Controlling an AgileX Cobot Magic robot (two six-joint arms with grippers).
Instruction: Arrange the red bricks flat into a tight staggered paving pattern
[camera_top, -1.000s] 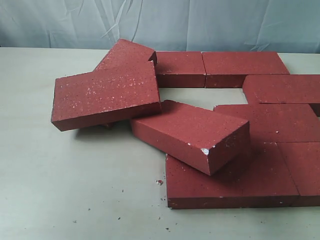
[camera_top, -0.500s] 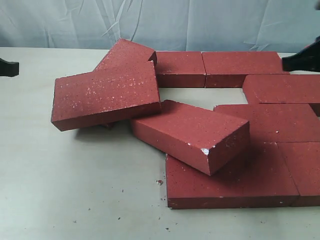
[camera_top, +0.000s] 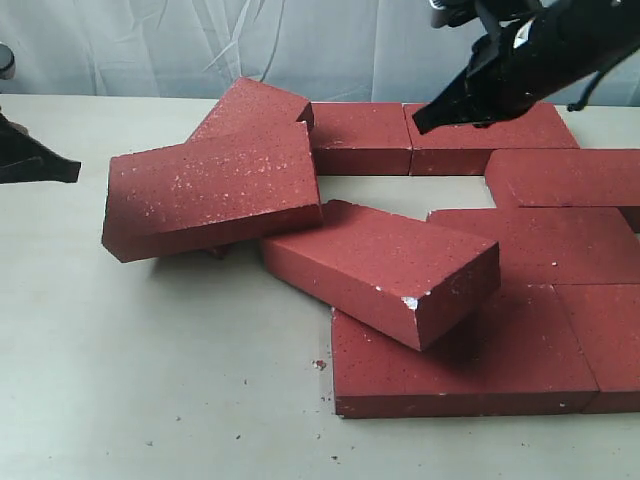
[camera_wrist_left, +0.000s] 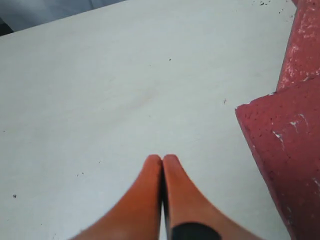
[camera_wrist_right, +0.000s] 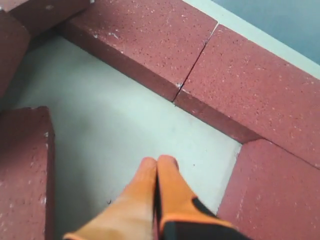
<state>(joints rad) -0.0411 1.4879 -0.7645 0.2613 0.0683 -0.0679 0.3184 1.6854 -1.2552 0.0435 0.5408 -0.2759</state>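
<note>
Both of your arms have swung in over the last second, while the dark red rectangular paver bricks (camera_top: 385, 265), rough and flecked with white, lie where they were on the pale tabletop (camera_top: 150, 380).

Your left end effector (camera_top: 76, 171) (camera_wrist_left: 162, 159) has its orange fingers (camera_wrist_left: 182, 195) pressed together, holding nothing. It sits well above bare tabletop, and just ahead of its tip, near but not touching, is the corner of the tilted brick (camera_top: 210, 190) (camera_wrist_left: 285, 165), which is propped up on another angled brick (camera_top: 255, 108) behind it.

Your right end effector (camera_top: 416, 127) (camera_wrist_right: 158, 161) is also closed and empty. Under its tip is the bare patch of tabletop ringed by bricks. Straight ahead of it two back-row bricks (camera_top: 358, 130) (camera_wrist_right: 150, 40) lie flat, end to end, with a tight seam between them. More flat bricks sit to the right of it, and tilted ones to the left.

The middle brick leans with one end up on the flat front bricks (camera_top: 480, 370), well back from your right end effector.
</note>
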